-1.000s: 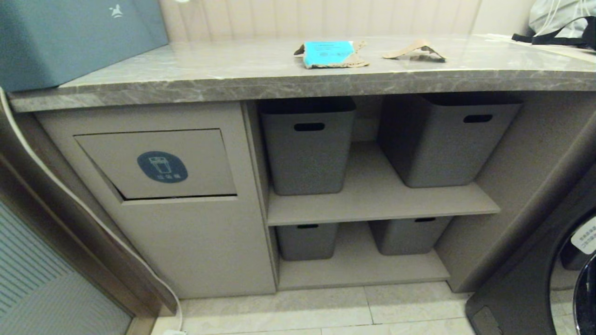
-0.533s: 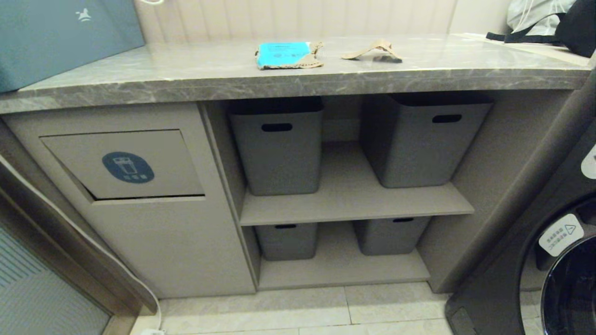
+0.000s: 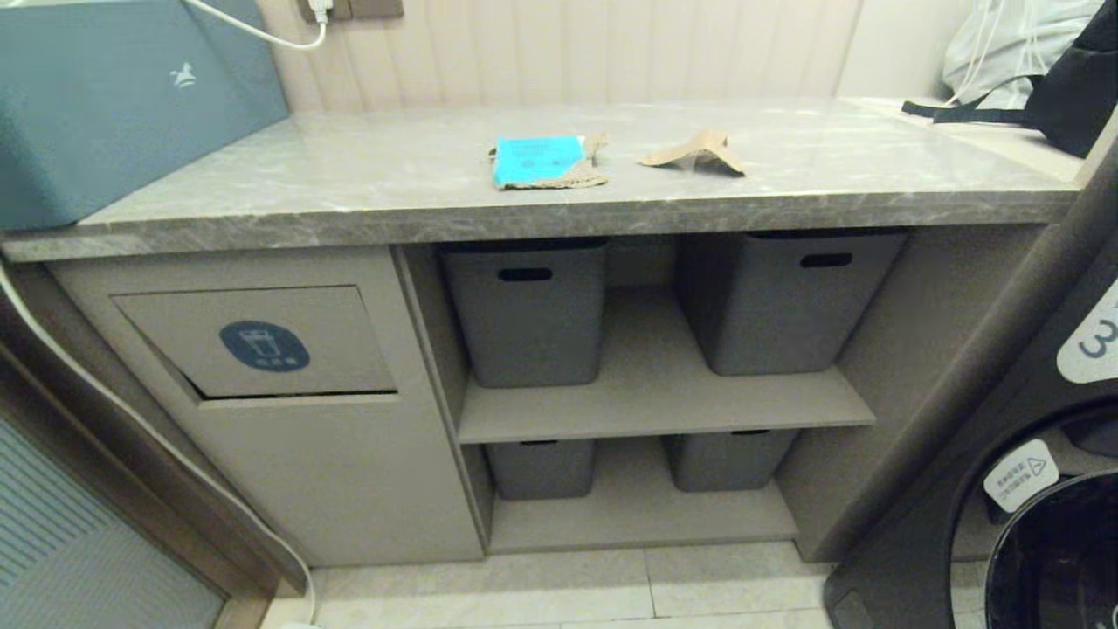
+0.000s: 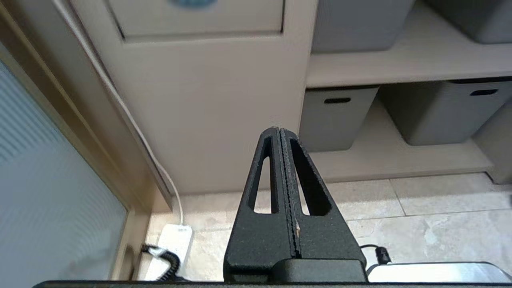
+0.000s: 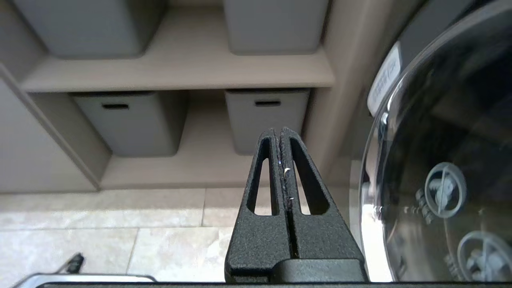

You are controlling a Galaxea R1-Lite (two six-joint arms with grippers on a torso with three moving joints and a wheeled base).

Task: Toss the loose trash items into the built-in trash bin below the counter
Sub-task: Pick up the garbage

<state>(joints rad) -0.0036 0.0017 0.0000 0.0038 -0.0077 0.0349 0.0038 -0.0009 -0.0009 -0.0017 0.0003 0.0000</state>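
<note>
The counter [image 3: 367, 188] runs across the upper half of the head view, a grey veined slab with a thick front edge. Near upper centre lies the cyan-faced cardboard scrap [image 3: 541, 161], and just to its right, apart from it, the plain tan scrap [image 3: 694, 152]. At upper left a teal-blue box [image 3: 113, 105] sits on the slab; at far upper right, a black bag [image 3: 1070, 92].
</note>
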